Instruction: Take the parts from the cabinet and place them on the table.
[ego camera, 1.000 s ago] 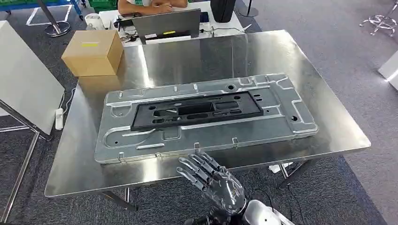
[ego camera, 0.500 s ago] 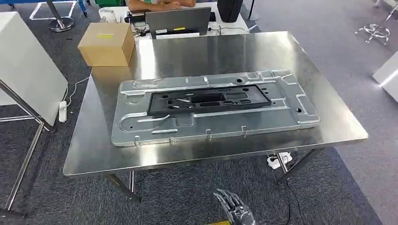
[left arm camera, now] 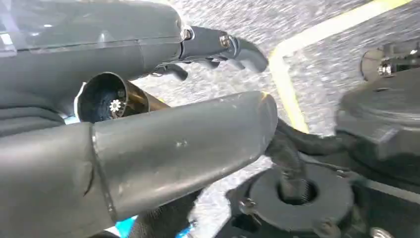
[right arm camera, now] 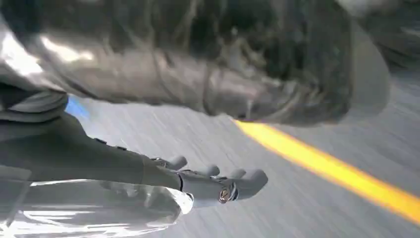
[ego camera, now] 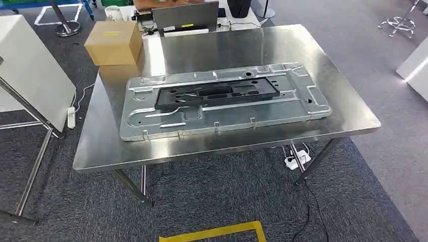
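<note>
Cardboard box (ego camera: 113, 42) with a yellow label sits on the far left corner of the bench. Beyond the far edge: a grey laptop (ego camera: 185, 16), lid back toward me, and a dark bin (ego camera: 239, 7) beside it. White panel (ego camera: 31, 70) on a metal stand at my left, white power strip (ego camera: 71, 117) on the grey carpet near it. Second power strip (ego camera: 297, 159) under the bench. Yellow tape (ego camera: 217, 232) on the floor.

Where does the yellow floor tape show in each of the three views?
Head view: yellow floor tape on the carpet, bottom centre, in front of the table.
Left wrist view: beyond the left hand, upper right.
Right wrist view: blurred stripe past the right hand.
Shared landmark: the tape itself.
</note>
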You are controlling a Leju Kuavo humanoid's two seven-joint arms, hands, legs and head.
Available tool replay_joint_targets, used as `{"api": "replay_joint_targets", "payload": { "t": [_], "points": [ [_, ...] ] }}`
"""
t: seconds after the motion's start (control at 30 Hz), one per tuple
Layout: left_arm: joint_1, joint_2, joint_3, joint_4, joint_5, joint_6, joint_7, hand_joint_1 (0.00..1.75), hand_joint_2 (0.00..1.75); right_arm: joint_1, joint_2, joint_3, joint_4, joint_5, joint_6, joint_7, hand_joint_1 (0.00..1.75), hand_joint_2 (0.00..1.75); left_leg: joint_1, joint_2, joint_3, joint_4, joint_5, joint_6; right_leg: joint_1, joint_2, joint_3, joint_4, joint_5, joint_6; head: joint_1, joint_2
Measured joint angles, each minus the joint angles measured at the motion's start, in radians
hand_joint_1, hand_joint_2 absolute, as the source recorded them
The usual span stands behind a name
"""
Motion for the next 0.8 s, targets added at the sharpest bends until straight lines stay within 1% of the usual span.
{"api": "replay_joint_targets", "payload": {
  "t": [0.03,0.07,0.1,0.13,0.17,0.2,0.23,0.27,0.3,0.33,0.37,0.4,0.43,0.47,0.5,0.53,0.57,0.6,0.63,0.67,0.7,0.73,0.77,0.8],
  "points": [
    [-0.004,0.005,0.0,0.0,-0.018,-0.005,0.019,0.0,0.0,-0.001,0.006,-0.029,0.022,-0.052,0.026,0.081,0.0,0.0,0.003,0.0,-0.009,0.066,-0.046,-0.004,0.0,-0.002,-0.013,0.001,0.011,0.001,0.001,0.0],
    [-0.008,0.008,-0.001,0.001,-0.036,-0.008,0.034,0.0,0.0,-0.002,0.014,-0.063,0.036,-0.104,0.032,0.159,0.0,0.0,0.005,0.0,-0.015,0.124,-0.063,-0.009,0.0,-0.004,-0.03,0.004,0.021,0.001,0.0,0.0],
    [-0.009,0.012,-0.001,0.001,-0.05,-0.011,0.044,0.0,0.0,-0.003,0.022,-0.109,0.046,-0.162,0.026,0.216,0.0,0.0,0.007,0.0,-0.008,0.153,-0.047,-0.013,-0.001,-0.006,-0.048,0.009,0.031,0.003,0.0,0.0],
    [-0.01,0.017,-0.001,0.002,-0.054,-0.013,0.049,0.0,0.0,-0.003,0.028,-0.149,0.051,-0.196,0.019,0.239,0.0,0.0,0.01,0.0,0.017,0.143,-0.007,-0.017,-0.003,-0.006,-0.069,0.017,0.041,0.006,0.0,0.0],
    [-0.012,0.023,0.0,0.002,-0.059,-0.014,0.053,0.0,0.0,-0.006,0.037,-0.197,0.059,-0.221,0.012,0.251,0.0,1.75,0.012,0.0,0.064,0.094,0.04,-0.02,-0.005,-0.005,-0.09,0.028,0.05,0.011,0.0,0.0],
    [-0.014,0.026,0.0,0.002,-0.061,-0.013,0.057,0.0,0.0,-0.009,0.042,-0.226,0.063,-0.237,0.003,0.249,0.0,1.75,0.015,0.0,0.125,0.015,0.066,-0.022,-0.008,-0.003,-0.11,0.04,0.056,0.016,0.0,0.0],
    [-0.015,0.032,0.0,0.001,-0.07,-0.006,0.06,0.0,0.0,-0.012,0.049,-0.256,0.065,-0.255,-0.001,0.234,0.0,1.75,0.019,-0.001,0.193,-0.08,0.048,-0.024,-0.008,-0.001,-0.12,0.054,0.062,0.023,0.0,0.0],
    [-0.016,0.038,0.0,0.0,-0.075,-0.003,0.064,0.0,0.0,-0.012,0.052,-0.276,0.067,-0.259,0.004,0.218,0.0,1.75,0.009,-0.002,0.24,-0.161,0.014,-0.022,-0.006,0.002,-0.133,0.067,0.066,0.029,0.0,0.0],
    [-0.015,0.044,-0.001,-0.004,-0.08,-0.002,0.07,0.0,0.0,-0.013,0.061,-0.297,0.07,-0.259,0.012,0.202,0.0,1.75,0.007,-0.004,0.232,-0.162,0.008,-0.006,-0.005,0.001,-0.133,0.067,0.073,0.036,0.001,0.0],
    [-0.011,0.055,-0.002,-0.009,-0.079,-0.003,0.072,0.0,0.0,-0.013,0.066,-0.309,0.072,-0.251,0.02,0.183,0.0,1.75,0.007,-0.004,0.226,-0.163,0.01,-0.002,-0.005,0.001,-0.134,0.067,0.081,0.041,0.002,0.0],
    [-0.009,0.066,-0.003,-0.01,-0.073,-0.01,0.07,0.0,0.0,-0.014,0.075,-0.314,0.073,-0.241,0.026,0.168,0.0,1.75,0.004,-0.004,0.22,-0.157,0.015,0.006,-0.004,0.001,-0.135,0.064,0.092,0.047,0.001,0.0],
    [-0.007,0.074,-0.003,-0.013,-0.057,-0.015,0.061,0.0,0.0,-0.012,0.083,-0.319,0.076,-0.229,0.032,0.155,0.0,1.75,0.008,-0.002,0.211,-0.162,0.027,0.018,-0.004,0.002,-0.139,0.064,0.1,0.054,0.003,0.0],
    [-0.006,0.084,-0.004,-0.015,-0.036,-0.019,0.047,0.0,0.0,-0.016,0.087,-0.321,0.081,-0.207,0.042,0.14,0.0,1.75,0.01,0.006,0.201,-0.162,0.04,0.028,-0.011,0.008,-0.148,0.08,0.067,0.057,0.0,0.0],
    [-0.004,0.094,-0.004,-0.015,-0.019,-0.023,0.034,0.0,0.0,-0.018,0.1,-0.32,0.081,-0.188,0.05,0.122,0.0,1.75,0.01,0.006,0.187,-0.162,0.05,0.039,-0.01,0.009,-0.159,0.115,0.006,0.059,0.002,0.0],
    [0.0,0.107,-0.004,-0.015,0.001,-0.039,0.022,0.0,0.0,-0.024,0.109,-0.315,0.081,-0.165,0.057,0.105,0.0,1.75,0.01,0.008,0.174,-0.161,0.061,0.043,-0.011,0.01,-0.171,0.177,-0.064,0.062,0.002,0.0],
    [0.001,0.12,-0.004,-0.015,0.006,-0.062,0.015,0.0,0.0,-0.027,0.121,-0.303,0.081,-0.135,0.062,0.079,0.0,1.75,0.008,0.008,0.158,-0.16,0.073,0.045,-0.011,0.011,-0.183,0.248,-0.119,0.064,0.003,0.0],
    [0.003,0.129,-0.005,-0.014,0.007,-0.088,0.012,0.0,0.0,-0.027,0.128,-0.294,0.082,-0.12,0.059,0.055,0.0,1.75,0.007,0.008,0.142,-0.159,0.084,0.046,-0.01,0.015,-0.191,0.307,-0.144,0.065,0.001,0.0],
    [0.005,0.14,-0.005,-0.014,0.008,-0.113,0.008,0.0,0.0,-0.031,0.134,-0.282,0.082,-0.101,0.06,0.024,0.0,1.75,0.004,0.008,0.121,-0.155,0.098,0.044,-0.01,0.017,-0.187,0.354,-0.135,0.064,0.002,0.0],
    [0.006,0.144,-0.005,-0.013,0.007,-0.116,0.007,0.0,0.0,-0.034,0.134,-0.275,0.082,-0.098,0.059,0.009,0.0,1.75,0.002,0.008,0.109,-0.151,0.108,0.043,-0.009,0.017,-0.165,0.349,-0.1,0.062,0.001,0.0],
    [0.007,0.149,-0.005,-0.012,0.007,-0.118,0.004,0.0,0.0,-0.038,0.136,-0.273,0.083,-0.096,0.059,-0.002,0.0,1.75,0.001,0.008,0.092,-0.146,0.117,0.04,-0.008,0.017,-0.127,0.31,-0.059,0.057,0.002,0.0],
    [0.007,0.153,-0.005,-0.012,0.007,-0.119,0.004,0.0,0.0,-0.041,0.141,-0.271,0.083,-0.096,0.059,-0.007,0.0,1.75,0.001,0.008,0.076,-0.141,0.126,0.037,-0.007,0.017,-0.073,0.239,-0.028,0.05,0.002,0.0],
    [0.007,0.156,-0.005,-0.012,0.007,-0.119,0.004,0.0,0.0,-0.046,0.144,-0.268,0.083,-0.095,0.058,-0.009,0.0,1.75,0.001,0.008,0.064,-0.135,0.134,0.034,-0.004,0.019,0.003,0.136,-0.024,0.041,0.001,0.0],
    [0.008,0.157,-0.004,-0.012,0.007,-0.119,0.003,0.0,0.0,-0.049,0.144,-0.264,0.083,-0.094,0.06,-0.01,0.0,1.75,-0.004,0.007,0.055,-0.13,0.141,0.028,0.003,0.017,0.055,0.043,-0.063,0.034,0.002,0.0],
    [0.009,0.16,-0.005,-0.011,0.007,-0.119,0.003,0.0,0.0,-0.049,0.146,-0.259,0.083,-0.094,0.06,-0.01,0.0,1.75,-0.002,0.008,0.052,-0.13,0.149,0.022,0.003,0.017,0.068,0.013,-0.073,0.033,0.0,0.0]
  ]
}}
